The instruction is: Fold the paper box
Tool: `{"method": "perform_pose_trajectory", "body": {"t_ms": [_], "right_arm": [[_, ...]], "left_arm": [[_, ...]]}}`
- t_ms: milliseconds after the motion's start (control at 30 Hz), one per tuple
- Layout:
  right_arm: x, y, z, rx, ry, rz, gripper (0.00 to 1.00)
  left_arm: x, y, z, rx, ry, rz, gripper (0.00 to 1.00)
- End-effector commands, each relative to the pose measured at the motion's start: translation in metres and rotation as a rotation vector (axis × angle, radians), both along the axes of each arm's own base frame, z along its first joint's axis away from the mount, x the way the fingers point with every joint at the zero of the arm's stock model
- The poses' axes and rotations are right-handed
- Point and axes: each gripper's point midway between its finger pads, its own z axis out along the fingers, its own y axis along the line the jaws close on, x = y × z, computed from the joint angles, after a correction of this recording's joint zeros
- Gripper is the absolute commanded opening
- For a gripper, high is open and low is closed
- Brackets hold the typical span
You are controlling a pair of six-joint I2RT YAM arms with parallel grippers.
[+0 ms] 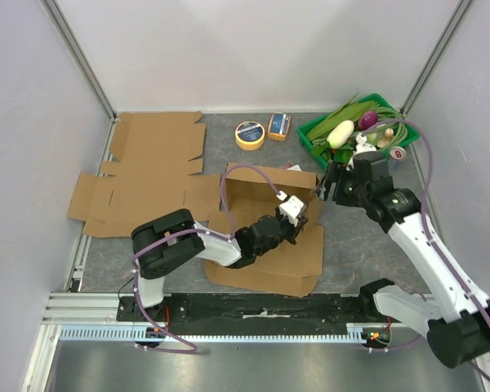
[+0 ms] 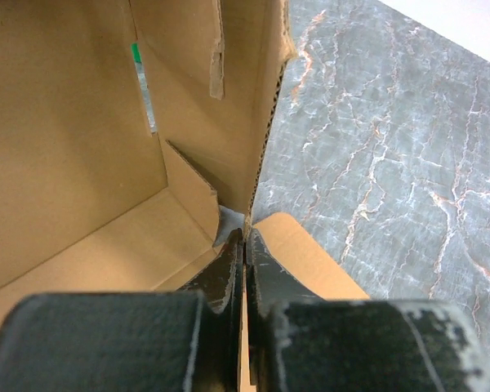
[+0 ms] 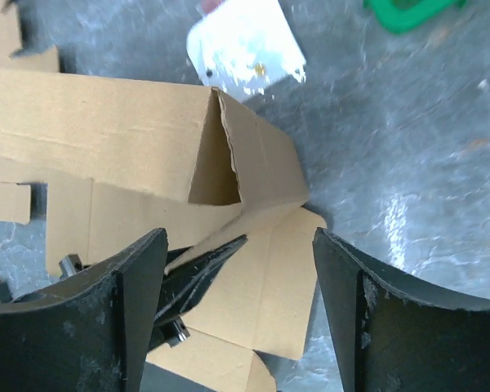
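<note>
A brown paper box (image 1: 265,196) stands part-folded in the middle of the table, its back and side walls raised and a flap (image 1: 294,253) lying flat toward the front. My left gripper (image 1: 300,222) is shut on the box's right side wall (image 2: 257,147), pinching its lower edge between the fingers (image 2: 229,265). My right gripper (image 1: 331,181) is open and hovers above the box's right far corner (image 3: 229,155), empty. The left gripper's fingers show in the right wrist view (image 3: 200,273).
Flat unfolded cardboard sheets (image 1: 143,192) lie at the left. A roll of yellow tape (image 1: 250,135) and a small orange box (image 1: 278,126) sit at the back. A green basket (image 1: 322,131) of vegetables stands at the back right. A white card (image 3: 245,45) lies beyond the box.
</note>
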Motion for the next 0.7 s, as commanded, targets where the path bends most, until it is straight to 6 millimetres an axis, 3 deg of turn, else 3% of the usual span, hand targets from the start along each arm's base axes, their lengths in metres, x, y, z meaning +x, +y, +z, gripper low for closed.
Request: {"method": "perform_pose_trajectory", "body": {"t_ms": [0,67,100,167,267,367,500,667], "right_arm": [[0.003,-0.014,0.049,-0.05,-0.27,0.078,0.8],[0.007,-0.021,0.064,-0.056,-0.405,0.052,0.8],[-0.001,-0.025,0.056,-0.055,-0.446,0.052,0.8],[0.004,-0.026,0.063,-0.002,-0.54,0.004,0.8],[0.004,0.006,0.06,0.13,-0.68,0.138,0.77],[0.009,0.021,0.048,0.142,-0.743,0.233,0.73],[0.016,0.022,0.043,0.156,-0.909,0.224,0.72],[0.026,0.021,0.013,0.018,-0.9,0.288,0.75]], "left_arm": [[0.009,0.011,0.019,-0.039,0.025,0.021,0.02],[0.015,0.016,0.018,-0.019,0.037,0.026,0.02],[0.017,0.017,0.017,-0.014,0.043,0.022,0.02],[0.022,0.021,0.017,-0.007,0.054,0.012,0.02],[0.029,0.025,0.01,0.036,0.064,0.006,0.02],[0.036,0.031,0.009,0.042,0.07,-0.009,0.02],[0.044,0.036,0.009,0.063,0.065,-0.015,0.02],[0.049,0.037,0.01,0.081,0.057,-0.036,0.02]]}}
